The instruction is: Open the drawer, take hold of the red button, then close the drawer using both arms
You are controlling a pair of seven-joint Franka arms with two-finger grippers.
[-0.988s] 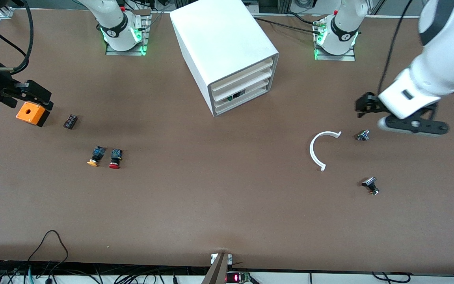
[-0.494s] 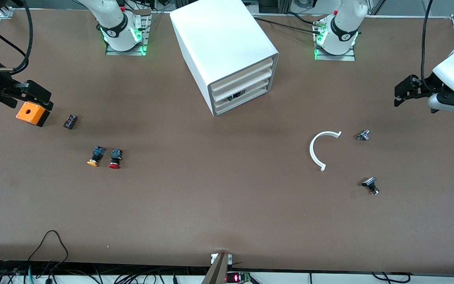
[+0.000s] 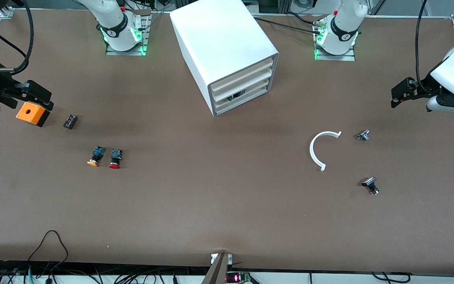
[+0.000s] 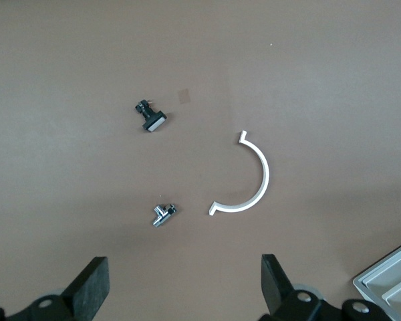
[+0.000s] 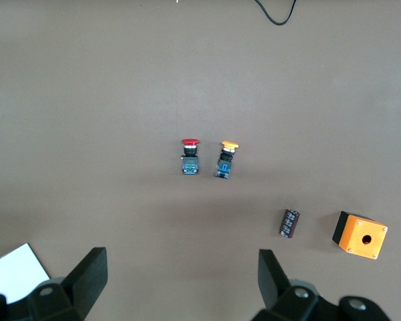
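Observation:
The white cabinet (image 3: 227,51) stands between the two arm bases, and its stacked drawer (image 3: 242,85) fronts are all pushed in. The red-capped button (image 3: 114,157) lies on the table toward the right arm's end, beside a yellow-capped one (image 3: 95,156). The right wrist view shows both, the red button (image 5: 190,155) and the yellow-capped one (image 5: 226,159). My right gripper (image 5: 180,287) hangs open and empty over that end of the table (image 3: 34,95). My left gripper (image 3: 400,94) is open and empty, high over the left arm's end (image 4: 184,287).
An orange box (image 3: 32,113) and a small dark cylinder (image 3: 70,121) lie under the right hand. Toward the left arm's end lie a white curved strip (image 3: 317,150), a small metal part (image 3: 363,135) and a black part (image 3: 370,184). A dark item shows between two drawer fronts (image 3: 236,95).
My left arm has swung away from above the small metal part toward the table's end, slowing in the last half second. The right arm has not moved.

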